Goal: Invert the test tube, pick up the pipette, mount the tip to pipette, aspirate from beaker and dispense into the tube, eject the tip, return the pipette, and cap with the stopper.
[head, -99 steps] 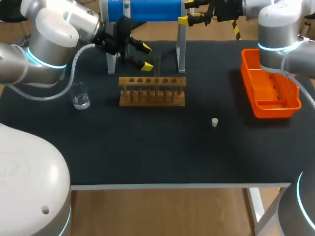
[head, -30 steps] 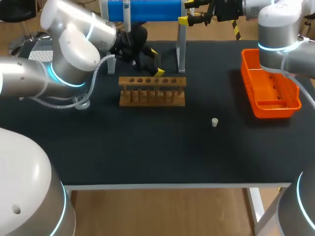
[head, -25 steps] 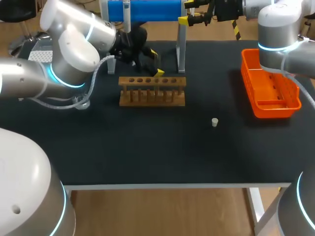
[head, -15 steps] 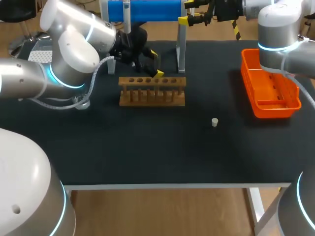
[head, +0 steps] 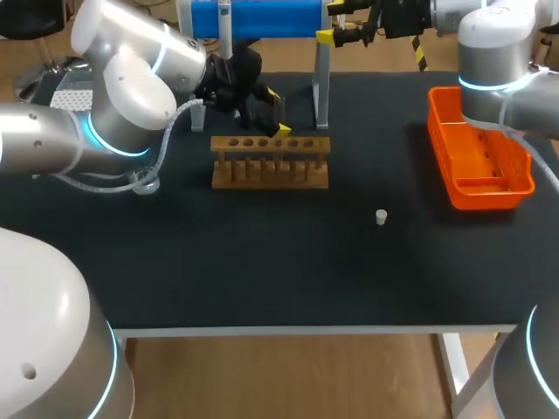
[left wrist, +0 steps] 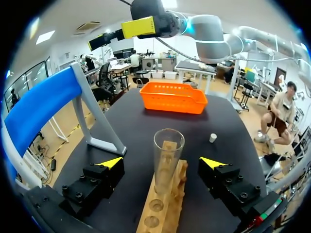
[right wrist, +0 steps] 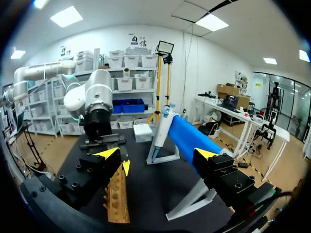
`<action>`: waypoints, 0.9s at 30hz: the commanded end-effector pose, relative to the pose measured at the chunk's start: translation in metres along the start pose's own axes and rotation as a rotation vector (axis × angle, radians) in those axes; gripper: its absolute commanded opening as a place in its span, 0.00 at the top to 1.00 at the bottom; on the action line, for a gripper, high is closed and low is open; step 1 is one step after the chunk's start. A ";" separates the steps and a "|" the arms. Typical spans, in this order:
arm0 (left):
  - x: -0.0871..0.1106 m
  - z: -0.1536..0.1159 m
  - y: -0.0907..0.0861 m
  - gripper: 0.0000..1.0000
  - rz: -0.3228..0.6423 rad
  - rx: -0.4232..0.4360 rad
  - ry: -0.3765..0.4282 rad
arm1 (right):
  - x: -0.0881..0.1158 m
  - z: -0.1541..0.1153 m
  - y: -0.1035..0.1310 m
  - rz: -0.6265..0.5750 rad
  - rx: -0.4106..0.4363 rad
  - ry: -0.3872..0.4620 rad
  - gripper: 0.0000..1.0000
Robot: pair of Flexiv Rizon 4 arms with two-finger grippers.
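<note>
My left gripper point(left wrist: 161, 163) stood at the wooden rack point(left wrist: 163, 206) with its two fingers spread wide. The glass test tube point(left wrist: 168, 154) stood upright between them with its open mouth up and its lower end seated in one of the rack's holes. Neither yellow tip touched the glass; a clear gap showed on each side. From the head view this gripper sat just over the far edge of the rack, near the foot of the blue stand point(head: 253, 17). My left arm came in over the beaker point(head: 146, 182) and hid most of it. My right gripper point(right wrist: 158, 154) was held high at the far side of the table point(head: 262, 271), fingers also spread apart and holding nothing. It looked out toward the stand, where the pipette point(right wrist: 160, 130) hung upright from the blue bar, well apart from my fingers. The small white stopper point(head: 381, 216) lay alone on the dark mat, between the rack and the orange basket point(head: 479, 161), and touched neither. The basket sat on my right side of the table, under my right arm
</note>
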State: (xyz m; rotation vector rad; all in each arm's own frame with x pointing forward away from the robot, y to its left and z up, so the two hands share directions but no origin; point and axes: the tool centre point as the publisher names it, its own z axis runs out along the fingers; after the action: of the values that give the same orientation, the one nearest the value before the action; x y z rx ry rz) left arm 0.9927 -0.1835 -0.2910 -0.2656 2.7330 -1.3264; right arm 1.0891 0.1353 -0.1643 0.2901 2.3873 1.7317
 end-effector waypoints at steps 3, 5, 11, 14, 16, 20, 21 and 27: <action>-0.001 -0.001 -0.001 0.00 -0.001 -0.004 0.004 | 0.027 -0.084 -0.021 -0.042 0.078 -0.044 0.00; -0.001 -0.001 -0.001 0.00 -0.001 -0.004 0.004 | 0.036 -0.115 -0.034 -0.018 0.094 -0.068 0.00; -0.001 -0.001 -0.001 0.00 -0.001 -0.004 0.004 | 0.070 -0.182 -0.081 0.043 0.148 -0.136 0.00; -0.001 -0.001 -0.001 0.00 -0.001 -0.004 0.004 | 0.093 -0.203 -0.106 0.057 0.170 -0.156 0.00; -0.001 -0.001 -0.001 0.00 -0.001 -0.004 0.004 | 0.112 -0.212 -0.122 0.080 0.188 -0.140 0.00; -0.001 -0.001 -0.001 0.00 -0.001 -0.004 0.004 | 0.142 -0.219 -0.143 0.100 0.220 -0.113 0.00; -0.001 -0.001 -0.001 0.00 -0.001 -0.004 0.004 | 0.142 -0.219 -0.143 0.100 0.220 -0.113 0.00; -0.001 -0.001 -0.001 0.00 -0.001 -0.004 0.004 | 0.142 -0.219 -0.143 0.100 0.220 -0.113 0.00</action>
State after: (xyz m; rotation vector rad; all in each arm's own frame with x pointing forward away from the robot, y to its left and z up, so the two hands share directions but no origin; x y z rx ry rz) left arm 0.9926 -0.1832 -0.2907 -0.2655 2.7336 -1.3264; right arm 0.9056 -0.0645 -0.2472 0.5262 2.5248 1.4561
